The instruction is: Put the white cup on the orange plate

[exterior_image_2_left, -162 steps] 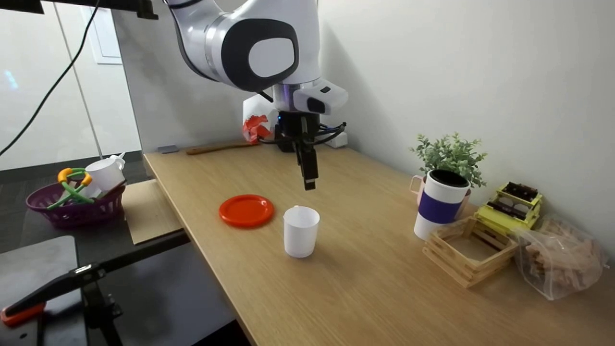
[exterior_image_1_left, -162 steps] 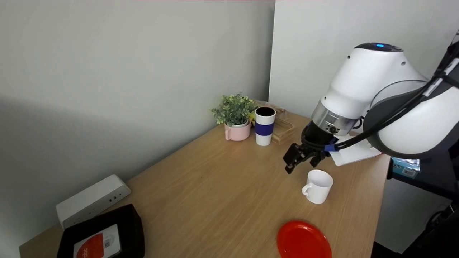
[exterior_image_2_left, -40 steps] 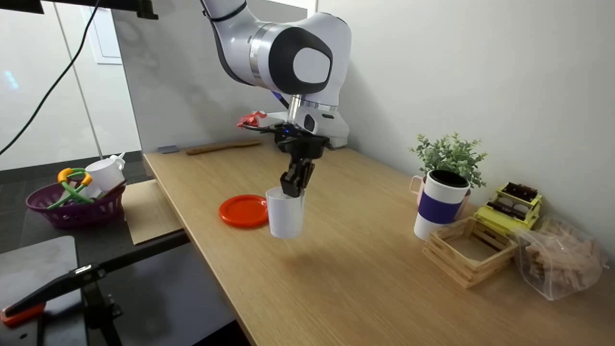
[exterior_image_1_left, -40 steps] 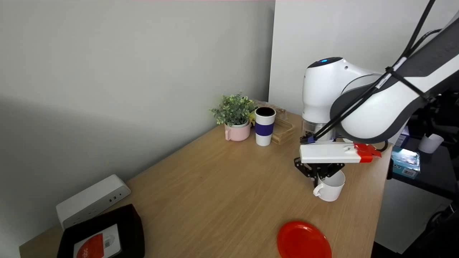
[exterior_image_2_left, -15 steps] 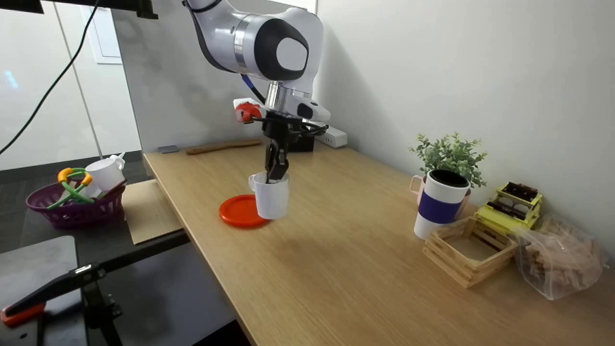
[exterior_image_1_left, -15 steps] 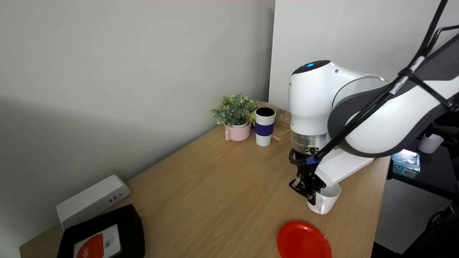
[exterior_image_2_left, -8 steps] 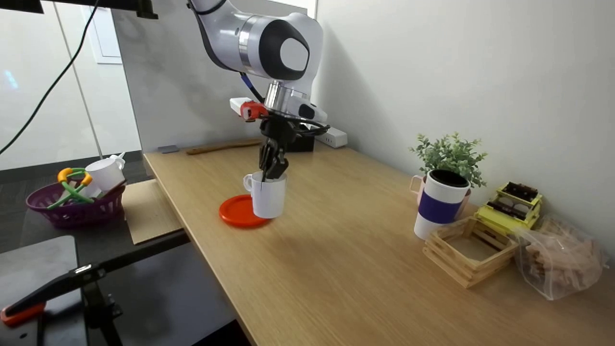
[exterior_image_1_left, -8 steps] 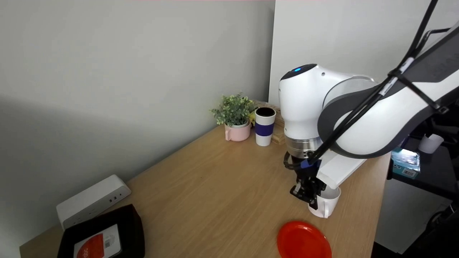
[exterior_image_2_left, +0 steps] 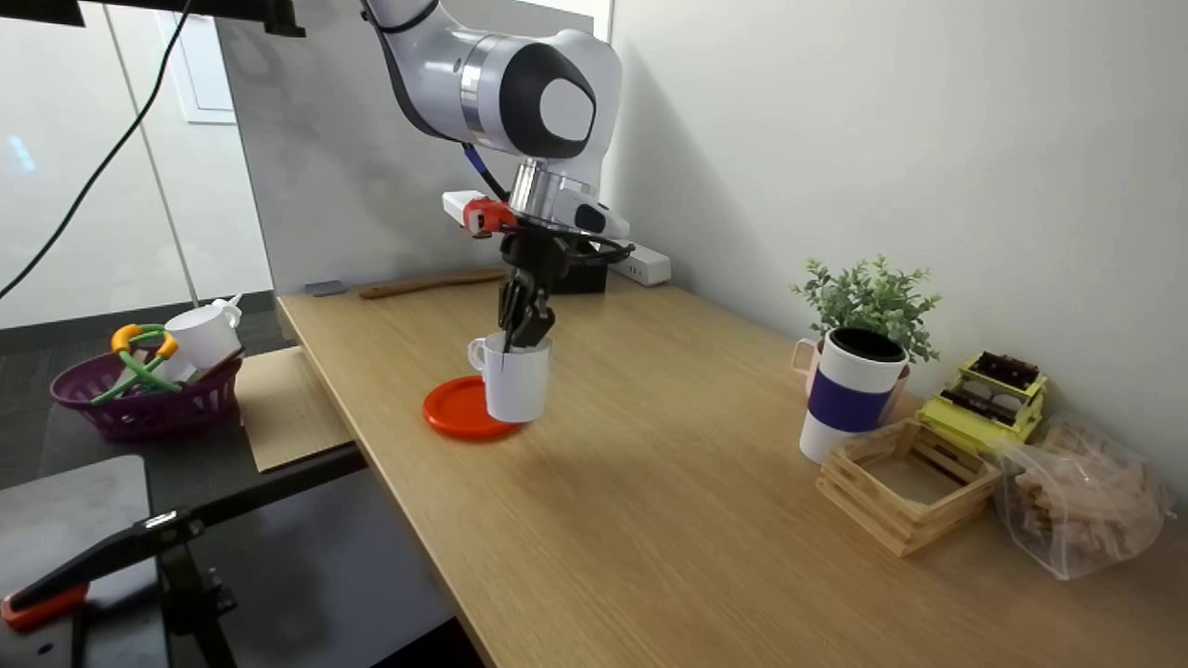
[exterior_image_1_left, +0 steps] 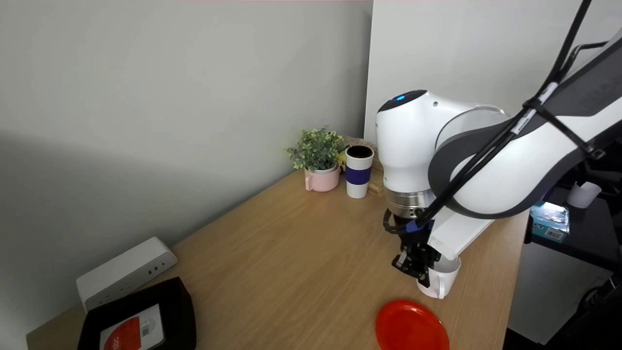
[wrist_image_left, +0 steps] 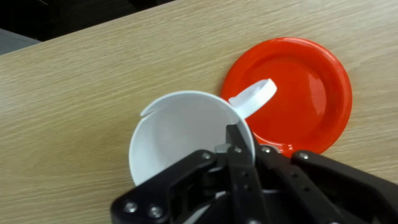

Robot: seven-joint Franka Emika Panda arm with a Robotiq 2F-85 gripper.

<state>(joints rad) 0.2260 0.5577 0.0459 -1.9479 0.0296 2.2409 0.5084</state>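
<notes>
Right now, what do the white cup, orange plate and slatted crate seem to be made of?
White cup: thin, smooth walls suggest plastic, though ceramic is possible.
Orange plate: glossy with bright highlights, probably plastic, perhaps glazed ceramic.
Slatted crate: pale, matte brown slats, likely wood.

The white arm (exterior_image_1_left: 495, 184) has grey panels (exterior_image_1_left: 585, 92), a silver collar (exterior_image_1_left: 407, 203) and a blue light (exterior_image_1_left: 400, 97) on its dark cap (exterior_image_1_left: 412, 96); black cables (exterior_image_1_left: 474, 167) carry a pale label (exterior_image_1_left: 523, 121); silvery screws (wrist_image_left: 130, 207) dot the black fingers (wrist_image_left: 235, 137).
</notes>
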